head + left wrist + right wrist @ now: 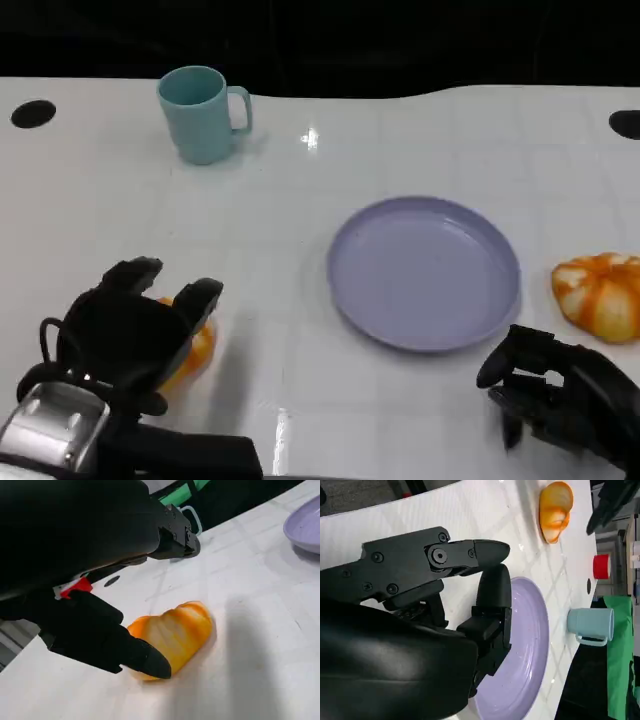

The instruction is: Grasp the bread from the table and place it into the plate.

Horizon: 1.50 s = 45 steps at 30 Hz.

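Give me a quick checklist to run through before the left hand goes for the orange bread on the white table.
1. Left hand over the orange bread piece: ok, fingers hover above it.
2. Grip closed on that bread: not ok, it lies on the white table with one fingertip at its edge.
3. Lavender round plate free to receive it: ok, nothing lies in it.
4. Path to the plate: ok, bare table between them.
5. Teal mug out of the way: ok, at the far side.
6. Right hand off the plate: ok, beside its near rim, holding nothing.

White table — plate, mug, breads
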Each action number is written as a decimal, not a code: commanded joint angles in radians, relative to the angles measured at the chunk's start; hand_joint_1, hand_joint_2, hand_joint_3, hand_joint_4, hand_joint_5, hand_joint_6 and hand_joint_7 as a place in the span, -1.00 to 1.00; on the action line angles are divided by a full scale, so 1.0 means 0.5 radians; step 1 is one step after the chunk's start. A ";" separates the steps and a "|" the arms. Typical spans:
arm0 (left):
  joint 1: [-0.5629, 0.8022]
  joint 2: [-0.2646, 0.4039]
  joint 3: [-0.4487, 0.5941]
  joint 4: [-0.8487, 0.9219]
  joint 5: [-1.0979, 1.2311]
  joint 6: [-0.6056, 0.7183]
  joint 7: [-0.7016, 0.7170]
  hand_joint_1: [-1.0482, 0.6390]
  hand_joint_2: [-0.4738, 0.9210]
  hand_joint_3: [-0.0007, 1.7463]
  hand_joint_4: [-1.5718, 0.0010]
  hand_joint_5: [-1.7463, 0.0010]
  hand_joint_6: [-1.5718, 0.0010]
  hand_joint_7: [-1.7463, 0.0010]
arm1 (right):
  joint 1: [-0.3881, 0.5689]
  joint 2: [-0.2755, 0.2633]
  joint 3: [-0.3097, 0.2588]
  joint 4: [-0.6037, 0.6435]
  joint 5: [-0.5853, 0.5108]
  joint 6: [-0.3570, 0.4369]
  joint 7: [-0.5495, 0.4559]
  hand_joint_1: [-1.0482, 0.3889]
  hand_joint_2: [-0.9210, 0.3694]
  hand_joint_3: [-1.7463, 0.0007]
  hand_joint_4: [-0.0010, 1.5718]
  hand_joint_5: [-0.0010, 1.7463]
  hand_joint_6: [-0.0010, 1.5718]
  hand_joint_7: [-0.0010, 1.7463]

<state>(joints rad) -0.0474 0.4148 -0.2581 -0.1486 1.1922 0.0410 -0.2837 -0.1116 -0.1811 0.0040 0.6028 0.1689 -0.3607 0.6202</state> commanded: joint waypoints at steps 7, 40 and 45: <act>-0.269 0.017 -0.138 0.557 -0.132 0.013 0.164 -0.18 0.66 -1.00 0.82 0.92 0.72 1.00 | 0.060 -0.035 0.009 0.012 -0.039 0.053 -0.007 -0.28 -1.00 0.67 -0.18 1.00 -0.18 0.59; -0.497 0.098 -0.140 1.064 -0.726 -0.699 1.323 0.13 0.20 0.69 0.08 -1.00 0.29 -0.93 | 0.047 -0.029 0.014 0.023 -0.018 0.069 0.005 -0.25 -1.00 0.67 -0.18 1.00 -0.19 0.60; -0.535 0.095 -0.111 1.011 -0.743 -0.747 1.324 0.09 0.23 0.68 0.07 -1.00 0.31 -1.00 | 0.039 -0.031 0.014 0.044 -0.032 0.040 -0.002 -0.25 -1.00 0.66 -0.19 1.00 -0.19 0.60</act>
<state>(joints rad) -0.2907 0.4392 -0.3328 0.3856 0.8328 -0.3336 0.3772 -0.1097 -0.1818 0.0115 0.5931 0.1687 -0.3588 0.6207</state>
